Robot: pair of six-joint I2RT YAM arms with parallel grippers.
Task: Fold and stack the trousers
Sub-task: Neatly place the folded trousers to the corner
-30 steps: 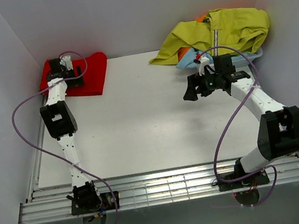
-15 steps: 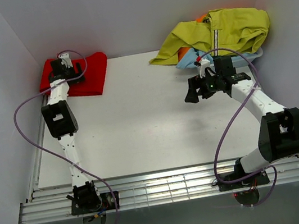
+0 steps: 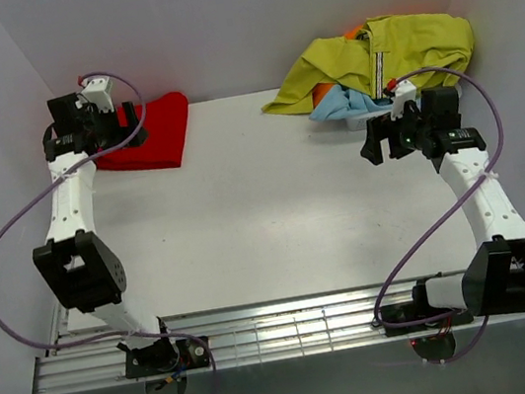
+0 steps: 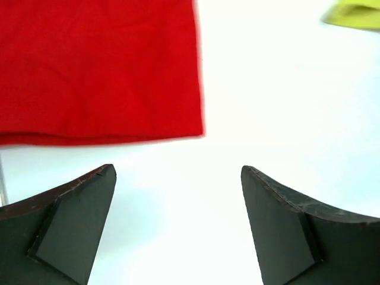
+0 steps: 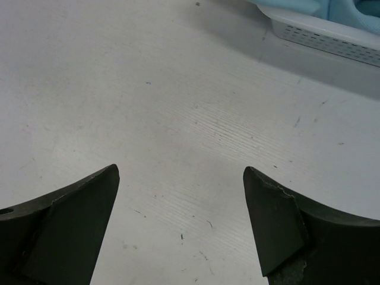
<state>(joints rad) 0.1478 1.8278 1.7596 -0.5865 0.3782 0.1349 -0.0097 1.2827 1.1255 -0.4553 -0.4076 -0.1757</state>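
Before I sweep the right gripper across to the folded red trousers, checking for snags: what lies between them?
Only bare white table between the right gripper and the trousers, as the top view shows.

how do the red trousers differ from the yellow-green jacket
The trousers are red and folded flat; the jacket is yellow-green and crumpled. The trousers lie far left, the jacket far right, heaped over a light blue garment. Both sit at the table's far edge.
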